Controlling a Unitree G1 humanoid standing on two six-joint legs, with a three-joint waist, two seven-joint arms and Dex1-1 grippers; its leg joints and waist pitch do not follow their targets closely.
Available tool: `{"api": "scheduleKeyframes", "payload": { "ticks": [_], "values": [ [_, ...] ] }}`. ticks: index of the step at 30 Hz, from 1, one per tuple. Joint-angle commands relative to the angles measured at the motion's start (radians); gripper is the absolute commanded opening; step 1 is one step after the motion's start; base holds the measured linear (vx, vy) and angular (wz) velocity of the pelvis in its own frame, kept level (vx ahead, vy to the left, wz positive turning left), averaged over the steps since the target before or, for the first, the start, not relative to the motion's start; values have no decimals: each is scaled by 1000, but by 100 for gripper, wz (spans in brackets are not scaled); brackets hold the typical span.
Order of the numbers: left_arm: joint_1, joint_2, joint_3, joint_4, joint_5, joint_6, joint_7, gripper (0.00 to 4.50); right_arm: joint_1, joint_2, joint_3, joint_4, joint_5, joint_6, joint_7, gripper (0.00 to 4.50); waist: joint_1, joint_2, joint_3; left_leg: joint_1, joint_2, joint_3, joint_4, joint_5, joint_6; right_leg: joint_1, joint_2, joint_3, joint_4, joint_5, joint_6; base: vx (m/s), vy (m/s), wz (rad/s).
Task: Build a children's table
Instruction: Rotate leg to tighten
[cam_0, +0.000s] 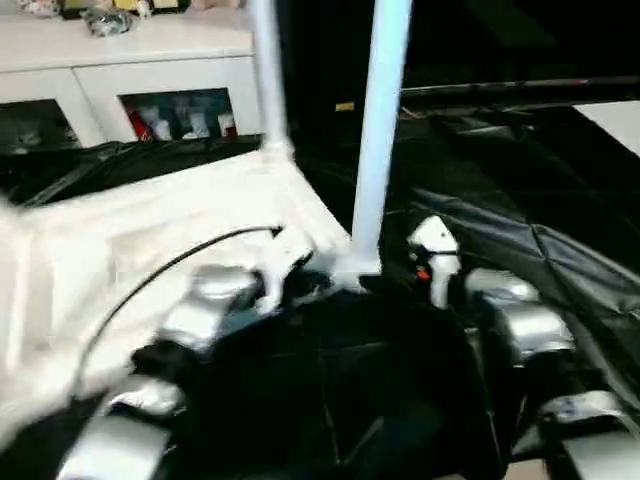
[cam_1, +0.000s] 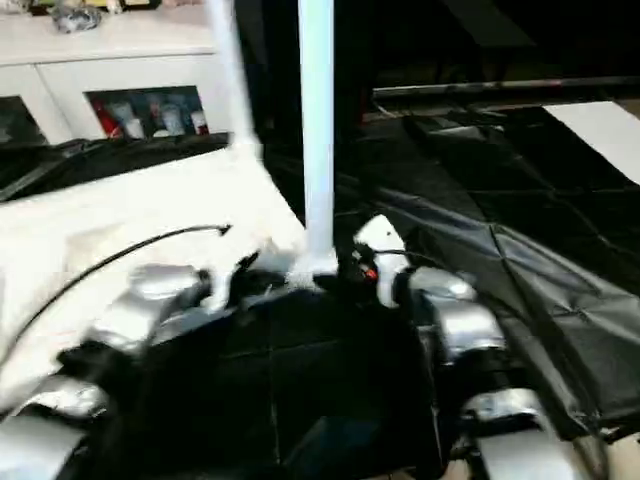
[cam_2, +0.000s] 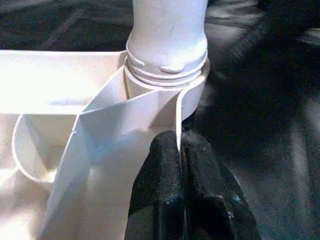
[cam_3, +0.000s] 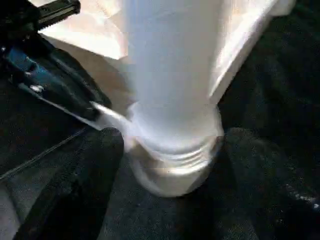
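The white tabletop (cam_0: 150, 230) lies underside up on a black sheet. Two white legs stand upright in its corner sockets: a near leg (cam_0: 380, 120) and a far leg (cam_0: 265, 70). My left gripper (cam_2: 178, 137) is shut on the tabletop's thin side wall (cam_2: 150, 110), just beside the near leg's socket (cam_2: 167, 80). My right gripper (cam_3: 172, 145) straddles the near leg's threaded base (cam_3: 172, 125). Its black fingers (cam_3: 95, 165) stand apart, one on each side and close to the base, and the gripper is open.
A white cabinet with glass doors (cam_0: 150, 70) stands at the back left. The crumpled black sheet (cam_0: 520, 220) covers the floor to the right. A dark bar (cam_0: 500, 92) runs across behind it. A black cable (cam_0: 180, 255) crosses the tabletop.
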Motion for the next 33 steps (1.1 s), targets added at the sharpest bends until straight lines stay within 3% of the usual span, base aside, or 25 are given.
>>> {"api": "scheduleKeyframes", "payload": {
  "ticks": [1,6,7,17,22,25,27,29,31,33],
  "values": [
    [30,7,-26,-29,-29,18,-70,0,-3,-4,0,-30,29,5,43,356,5,-15,-55,34,89,-46,-68,-161,88,25,-77,38,-58,-32,-274,0,0,0],
    [57,19,-27,-70,-41,30,-105,0,5,-15,20,-41,37,12,110,356,8,-18,-53,36,89,-46,-71,-181,69,25,-79,39,-61,-63,-272,0,0,0],
    [58,19,-27,-71,-41,32,-105,0,6,-15,23,-42,36,11,114,329,9,-18,-53,36,89,-46,-71,-182,63,26,-80,40,-61,-68,-269,0,0,0],
    [82,28,-30,-126,-47,65,-125,0,26,8,51,-48,30,-7,151,249,10,-20,-54,34,86,-46,-67,-156,74,28,-79,39,-58,-43,-270,0,0,0],
    [81,24,-25,-121,-42,68,-111,0,30,22,39,-45,37,6,131,235,7,-18,-54,37,87,-47,-70,-171,59,27,-77,39,-59,-60,-267,0,0,0],
    [66,9,-16,-95,-29,70,-63,0,41,33,28,-45,37,10,96,229,8,-19,-53,37,86,-46,-70,-172,59,26,-78,40,-60,-59,-265,0,0,0],
    [6,-47,11,-3,10,89,105,0,59,71,-9,-26,29,29,-39,221,5,-18,-51,40,85,-47,-72,-192,46,24,-79,42,-65,-91,-260,0,0,0],
    [-29,-78,27,47,25,99,199,0,64,98,-33,-11,24,44,-124,212,3,-15,-48,46,85,-49,-77,-239,14,21,-81,45,-74,-156,-251,0,0,0],
    [-49,-97,37,76,33,104,253,0,66,114,-46,-2,21,53,-176,211,1,-19,-48,45,84,-53,-81,-264,-12,24,-83,44,-79,-193,-232,0,0,0],
    [-112,-154,68,162,44,109,419,0,68,182,-102,27,15,89,-385,205,0,-8,-47,48,82,-54,-83,-275,-25,19,-83,47,-82,-196,-223,0,0,0]
  ]
}}
